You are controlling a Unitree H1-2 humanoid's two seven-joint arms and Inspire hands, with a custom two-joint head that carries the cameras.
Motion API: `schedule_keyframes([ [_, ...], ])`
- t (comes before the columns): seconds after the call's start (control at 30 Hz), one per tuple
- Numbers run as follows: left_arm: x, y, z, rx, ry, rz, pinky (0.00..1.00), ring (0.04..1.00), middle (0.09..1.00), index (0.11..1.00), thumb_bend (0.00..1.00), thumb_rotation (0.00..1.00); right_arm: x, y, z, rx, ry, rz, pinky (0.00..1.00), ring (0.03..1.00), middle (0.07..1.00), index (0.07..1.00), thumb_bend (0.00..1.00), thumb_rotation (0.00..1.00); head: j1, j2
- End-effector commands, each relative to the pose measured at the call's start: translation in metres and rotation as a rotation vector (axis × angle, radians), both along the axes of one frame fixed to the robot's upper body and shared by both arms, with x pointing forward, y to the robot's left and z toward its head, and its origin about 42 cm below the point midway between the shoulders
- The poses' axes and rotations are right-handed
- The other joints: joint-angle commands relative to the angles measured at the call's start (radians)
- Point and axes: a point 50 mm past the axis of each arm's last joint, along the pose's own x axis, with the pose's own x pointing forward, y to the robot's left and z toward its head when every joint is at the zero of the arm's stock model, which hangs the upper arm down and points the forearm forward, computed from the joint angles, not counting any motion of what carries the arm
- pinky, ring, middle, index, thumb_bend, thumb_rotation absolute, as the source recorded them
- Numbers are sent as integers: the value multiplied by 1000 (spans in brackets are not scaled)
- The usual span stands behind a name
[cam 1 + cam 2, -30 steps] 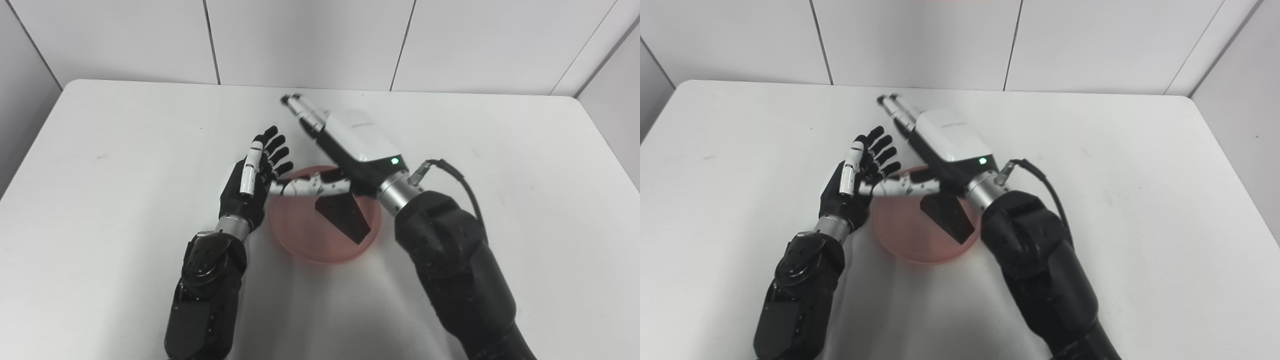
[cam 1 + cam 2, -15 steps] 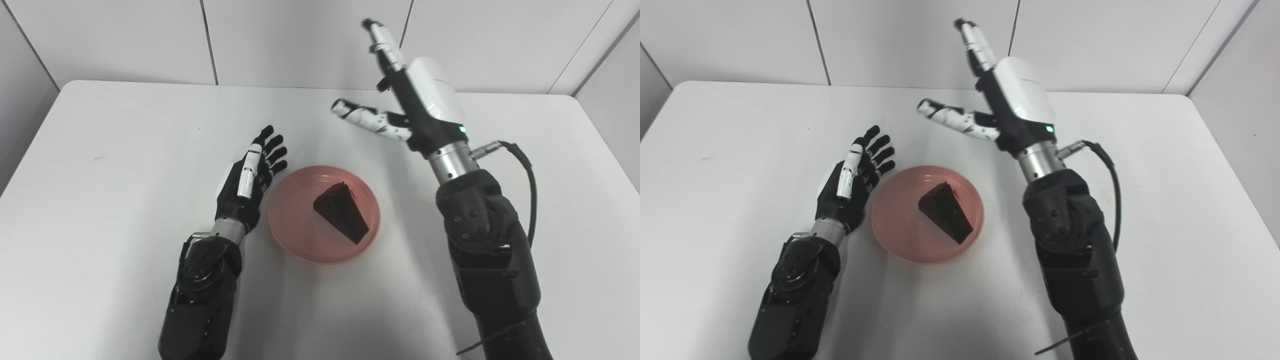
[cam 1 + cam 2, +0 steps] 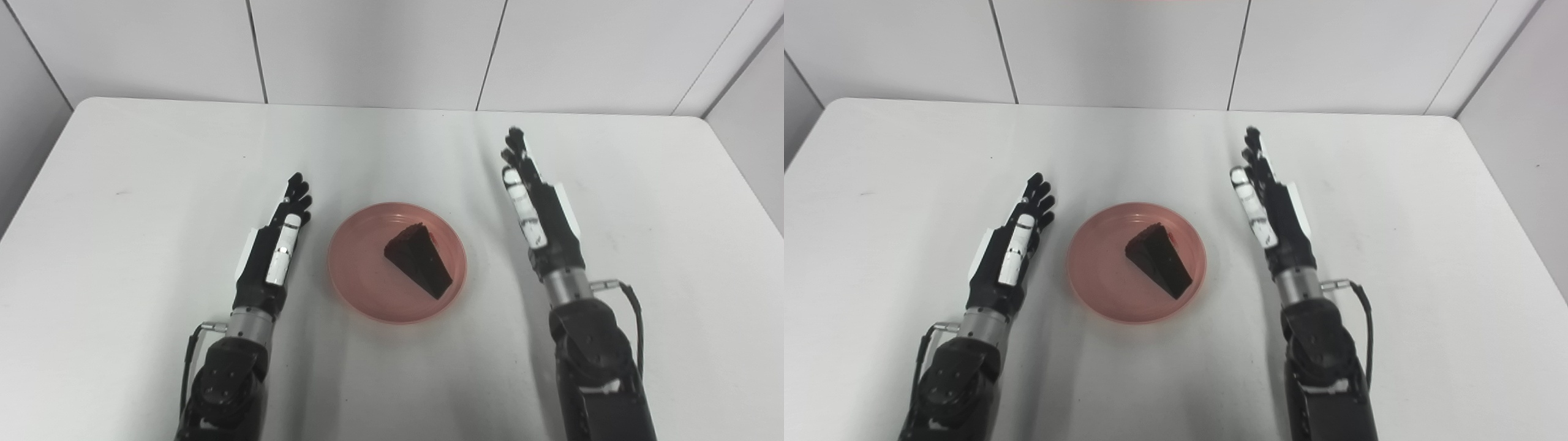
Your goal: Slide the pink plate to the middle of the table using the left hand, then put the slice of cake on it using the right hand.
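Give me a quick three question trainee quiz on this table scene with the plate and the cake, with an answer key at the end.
1. True or false: the dark wedge-shaped slice of cake lies on the round pink plate.
2. The plate sits: A) at the table's left edge, B) between the two hands, C) under the right hand.
3. Fill in: the left hand and the right hand are both ____, holding nothing.

Key: 1 true. 2 B. 3 open.
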Motion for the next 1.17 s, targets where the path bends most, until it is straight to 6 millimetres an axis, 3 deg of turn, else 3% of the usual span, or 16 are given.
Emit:
schedule_keyframes([
  [0.0,-12,5,0,33,-22,10,980,997,1000,988,435,1000,-4,6,6,47,-91,12,961,960,976,985,392,1000,0,-1],
  [0.13,-26,6,-4,41,-12,3,993,1000,1000,992,449,1000,-14,10,-7,109,-26,11,980,964,971,966,315,1000,-2,-8],
  [0.3,-25,8,-10,42,1,-7,995,1000,1000,994,429,1000,-13,10,-16,128,-6,22,959,958,968,963,263,1000,-3,-10],
  [0.6,-19,15,-15,57,15,-16,978,995,997,982,412,1000,-11,12,-31,122,62,29,931,923,936,941,246,1000,4,-12],
  [1.13,-16,16,-15,68,27,-19,961,989,992,973,405,1000,-6,13,-35,63,95,42,927,918,927,937,250,1000,8,-14],
])
